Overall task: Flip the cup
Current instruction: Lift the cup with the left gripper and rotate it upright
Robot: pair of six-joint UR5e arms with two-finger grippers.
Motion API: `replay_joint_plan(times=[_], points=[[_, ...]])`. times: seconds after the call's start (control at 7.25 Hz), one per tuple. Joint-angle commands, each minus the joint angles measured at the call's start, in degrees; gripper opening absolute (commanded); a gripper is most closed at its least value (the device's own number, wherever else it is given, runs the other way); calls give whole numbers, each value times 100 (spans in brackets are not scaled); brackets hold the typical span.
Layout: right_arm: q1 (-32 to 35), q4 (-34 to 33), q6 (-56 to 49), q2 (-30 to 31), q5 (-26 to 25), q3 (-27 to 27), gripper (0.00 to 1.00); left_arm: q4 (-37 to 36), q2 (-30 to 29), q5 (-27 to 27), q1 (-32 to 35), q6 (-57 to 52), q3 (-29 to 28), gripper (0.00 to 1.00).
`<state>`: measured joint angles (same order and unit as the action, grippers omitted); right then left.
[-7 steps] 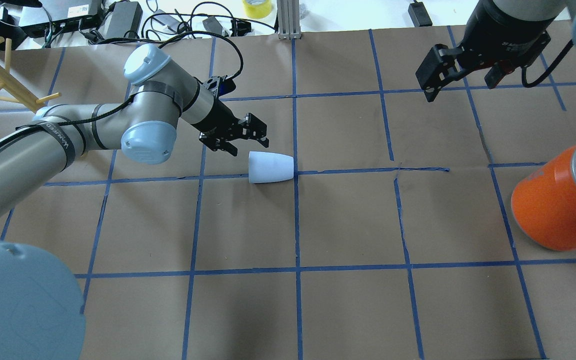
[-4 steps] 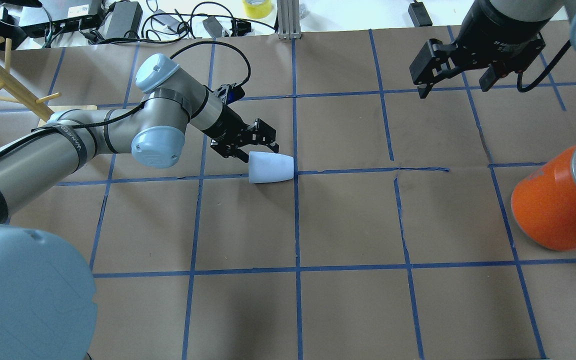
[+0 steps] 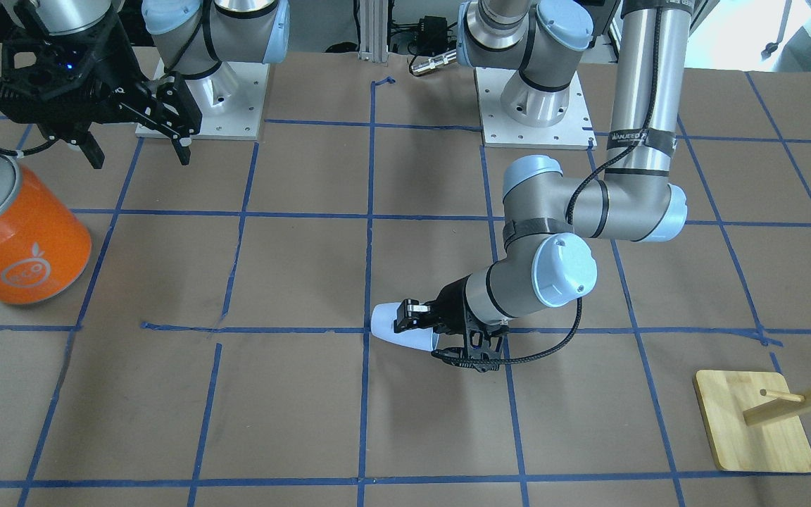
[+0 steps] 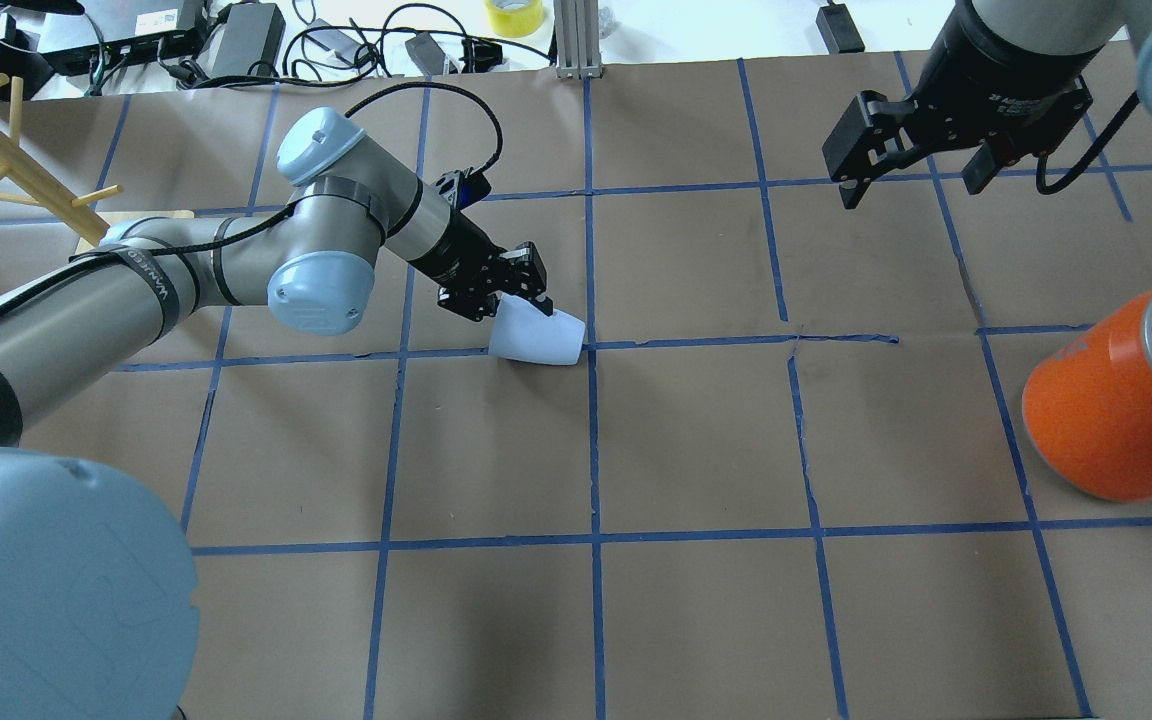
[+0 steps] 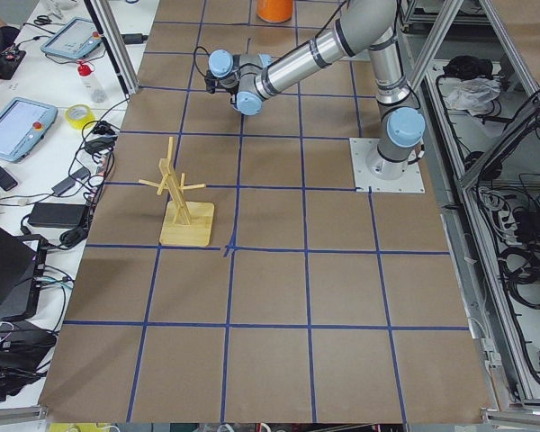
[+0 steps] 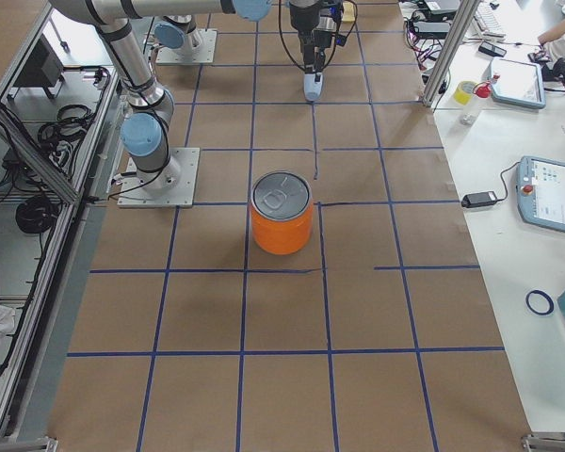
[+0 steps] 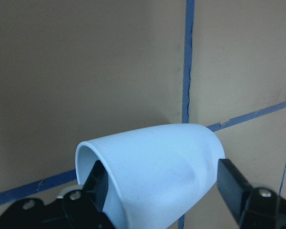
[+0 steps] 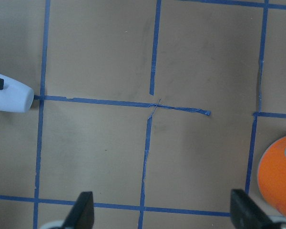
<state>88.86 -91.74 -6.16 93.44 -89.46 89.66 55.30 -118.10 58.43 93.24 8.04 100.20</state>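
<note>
**Cup Hooked at the Mouth, Not Yet Righted**

The left gripper [image 4: 511, 300] was seen spread about as wide as the cup's mouth, not clenched. One finger [image 7: 99, 183] was set inside the rim and the other [image 7: 231, 186] outside the opposite wall. No pinch on either wall could be made out, so the contact was judged a hooking one, meant either to lever the open end up or to be closed on next.

The cup [image 4: 539, 338] was found on its side on the table [image 4: 696, 440]. Its narrow base lay just beside a tape crossing [image 4: 591, 345], and its mouth was turned away from that crossing, toward the gripper. The low approach from the mouth end was judged deliberate, since only there was an edge offered for tipping.

The right gripper [image 4: 911, 185] was held spread and empty, well apart from the crossing on the robot's right, presumably so that the work was left unobstructed. An orange can [image 4: 1101, 420] stood well apart from the crossing on that same side. A wooden rack [image 3: 754, 422] stood well apart on the opposite side.
</note>
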Motion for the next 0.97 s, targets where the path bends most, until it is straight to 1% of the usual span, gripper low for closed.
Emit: replay_joint_plan(times=[0.0,0.14,0.28,0.55,0.69,0.83], points=[[0,7,-34,16,-10,77,100,-64,189,203,1,1169,-289,0],[0,7,-35,16,-1,86,100,-185,217,805,1,1461,-595,0],[0,-1,-35,16,8,86,100,-161,199,1411,1,1455,-737,0],[0,-1,-35,16,8,86,100,-169,216,1627,1,1385,-782,0],[0,-1,-35,16,8,86,100,-195,321,2255,9,923,-931,0],[0,-1,-35,16,16,86,100,-204,409,2896,1,-99,-1167,0]])
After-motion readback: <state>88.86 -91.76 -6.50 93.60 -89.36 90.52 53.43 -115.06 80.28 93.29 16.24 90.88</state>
